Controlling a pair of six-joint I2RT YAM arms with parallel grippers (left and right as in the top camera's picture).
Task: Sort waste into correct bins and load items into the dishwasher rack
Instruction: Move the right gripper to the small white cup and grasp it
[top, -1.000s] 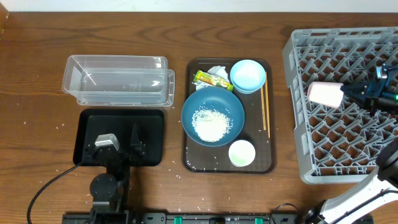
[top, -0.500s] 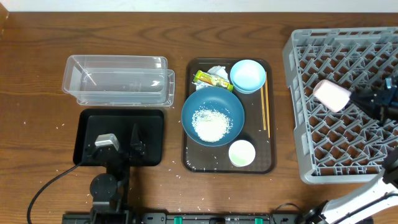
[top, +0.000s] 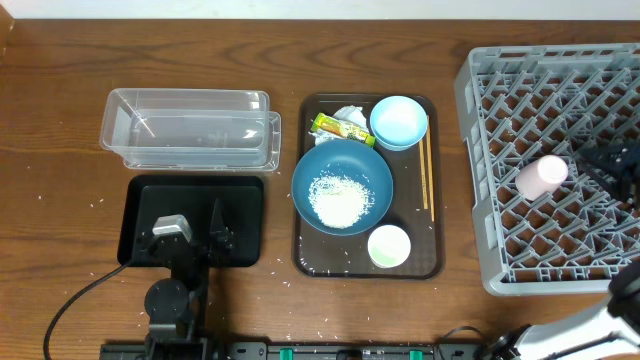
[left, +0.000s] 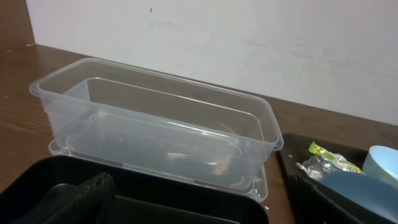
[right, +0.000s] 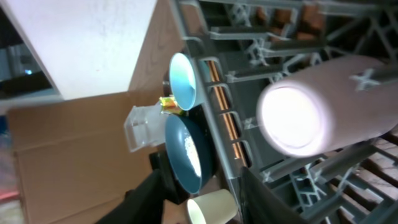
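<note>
The pale pink cup (top: 541, 176) stands on end on the grid floor of the grey dishwasher rack (top: 478, 232); it fills the right wrist view (right: 323, 106). My right gripper (top: 603, 163) is open just right of the cup, its spread fingers (right: 205, 183) empty. On the brown tray sit the dark-blue bowl (top: 343, 158) with rice (top: 338, 198), the light-blue bowl (top: 398, 120), the white cup (top: 389, 246), chopsticks (top: 428, 175), the green-yellow wrapper (top: 340, 128) and the tissue (top: 350, 113). My left gripper (top: 190, 235) rests open over the black tray (top: 245, 195).
The clear tub (top: 190, 130) stands behind the black tray and fills the left wrist view (left: 155, 124). The brown serving tray (top: 305, 258) lies between the bins and the rack. Stray rice grains dot the table near the front edge (top: 320, 335).
My right gripper moved right and down over the rack with the pink cup and let it go; the cup now stands on the rack floor. The left arm has not moved.
</note>
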